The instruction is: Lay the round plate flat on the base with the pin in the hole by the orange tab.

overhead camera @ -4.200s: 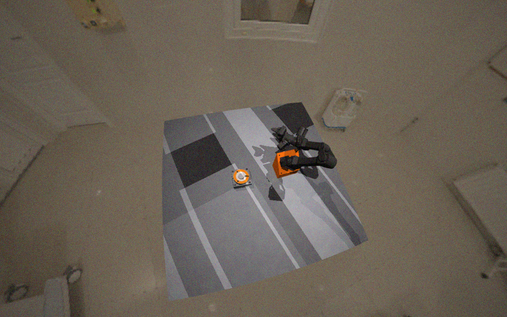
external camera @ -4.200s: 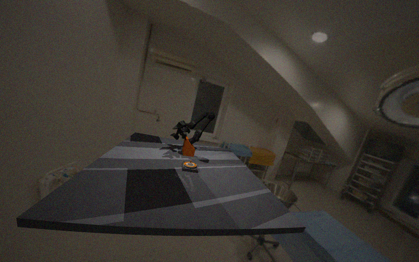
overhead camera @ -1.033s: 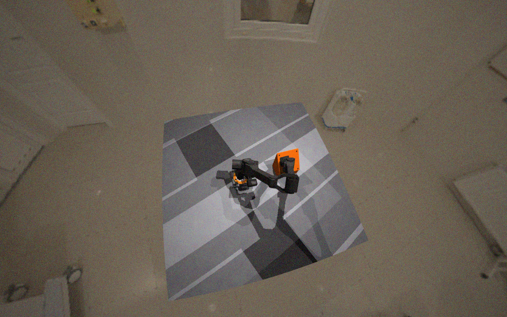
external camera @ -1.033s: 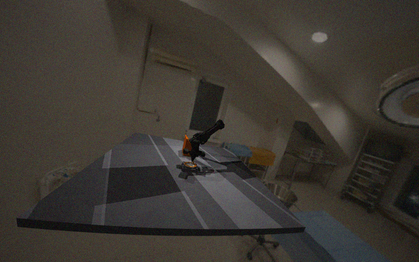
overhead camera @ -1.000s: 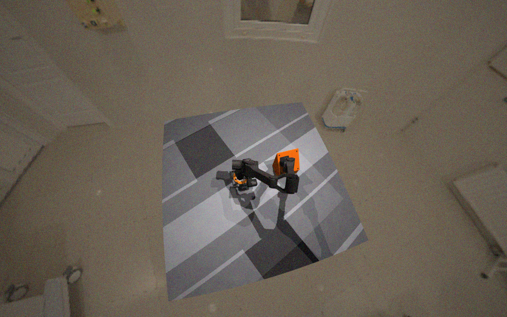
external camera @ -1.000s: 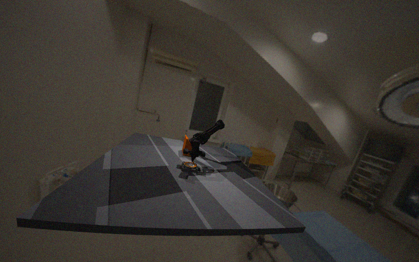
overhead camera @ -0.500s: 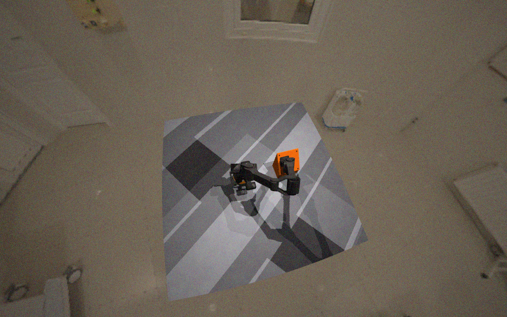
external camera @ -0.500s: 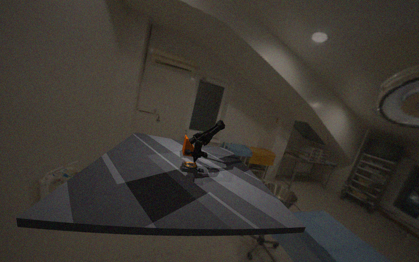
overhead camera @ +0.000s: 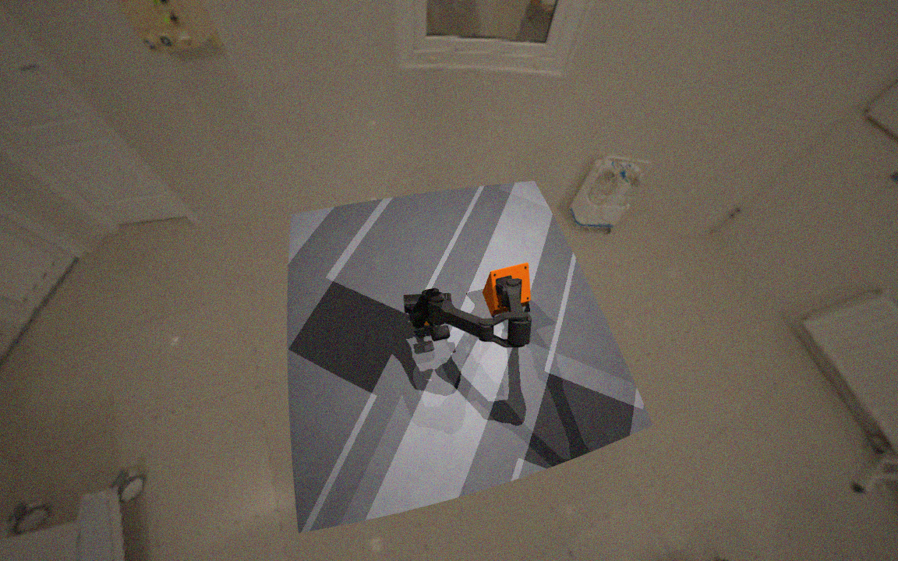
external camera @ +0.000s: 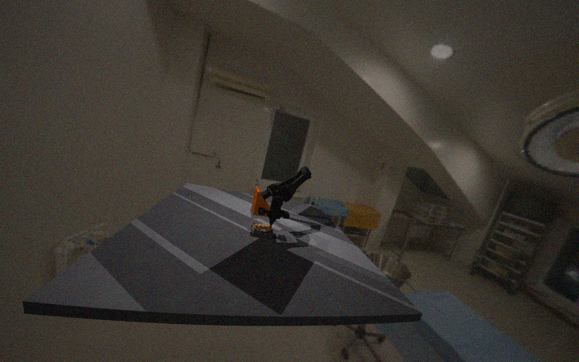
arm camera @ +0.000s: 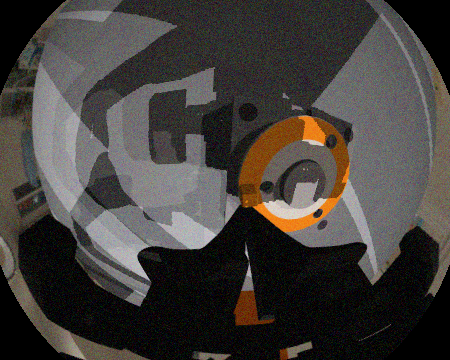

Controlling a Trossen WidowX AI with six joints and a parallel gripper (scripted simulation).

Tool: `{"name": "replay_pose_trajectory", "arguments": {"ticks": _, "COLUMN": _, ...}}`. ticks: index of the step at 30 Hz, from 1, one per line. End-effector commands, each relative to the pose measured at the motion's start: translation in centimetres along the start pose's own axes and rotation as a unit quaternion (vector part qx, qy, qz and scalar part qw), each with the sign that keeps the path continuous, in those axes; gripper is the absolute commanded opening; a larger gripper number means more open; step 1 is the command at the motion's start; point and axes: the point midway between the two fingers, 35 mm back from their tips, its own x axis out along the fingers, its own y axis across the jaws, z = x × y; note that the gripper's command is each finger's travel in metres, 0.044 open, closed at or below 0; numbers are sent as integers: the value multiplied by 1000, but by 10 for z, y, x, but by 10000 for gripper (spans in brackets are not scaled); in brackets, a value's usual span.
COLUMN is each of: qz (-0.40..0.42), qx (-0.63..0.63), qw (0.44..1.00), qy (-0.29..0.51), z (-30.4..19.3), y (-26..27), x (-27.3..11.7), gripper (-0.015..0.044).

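We have the round plate (overhead camera: 427, 324) (external camera: 255, 228) (arm camera: 254, 155) around the post (arm camera: 301, 175), over the dark base (external camera: 262, 235) (arm camera: 271, 111) on the patterned desk (overhead camera: 410, 467) (external camera: 183, 292). Best look is the wrist view: an orange outer ring, with a paler inner band showing grey in shade and near-white where lit. Shadow turns much of the upper left of the ring brown; the top patch and lower right edge are bright orange.

We count 3 dark round spots on the plate: 1 at upper right, 1 at lower right, and 1 on the inner band, the spot beside the tab (arm camera: 249, 195). The tab is a small orange block at the ring's lower left, shaded brownish. We can't tell if the pin is inside that hole, nor if the plate lies fully flat.

Pincer (overhead camera: 429, 313) (external camera: 271, 223) (arm camera: 244, 210): fingers together, nothing between them, tips pointing down right at the tab. Contact there, can't tell. From the top view the arm (overhead camera: 466, 319) hides nearly all of the plate, just 1 sliver of orange visible. In the exterior view it's a thin orange loop low beneath the arm.
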Motion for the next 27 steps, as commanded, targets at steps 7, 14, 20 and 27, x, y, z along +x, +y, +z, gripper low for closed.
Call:
{"name": "replay_pose_trajectory", "arguments": {"ticks": 7, "qz": 2, "qx": 2, "qw": 1000, "qy": -1, "z": 13, "y": 4, "x": -1, "gripper": 0}}
{"name": "replay_pose_trajectory", "arguments": {"ticks": 14, "qz": 2, "qx": 2, "qw": 1000, "qy": -1, "z": 21, "y": 4, "x": -1, "gripper": 0}}
{"name": "replay_pose_trajectory", "arguments": {"ticks": 20, "qz": 2, "qx": 2, "qw": 1000, "qy": -1, "z": 29, "y": 4, "x": -2, "gripper": 0}}
{"name": "replay_pose_trajectory", "arguments": {"ticks": 27, "qz": 2, "qx": 1, "qw": 1000, "qy": -2, "z": 37, "y": 1, "x": -2, "gripper": 0}}
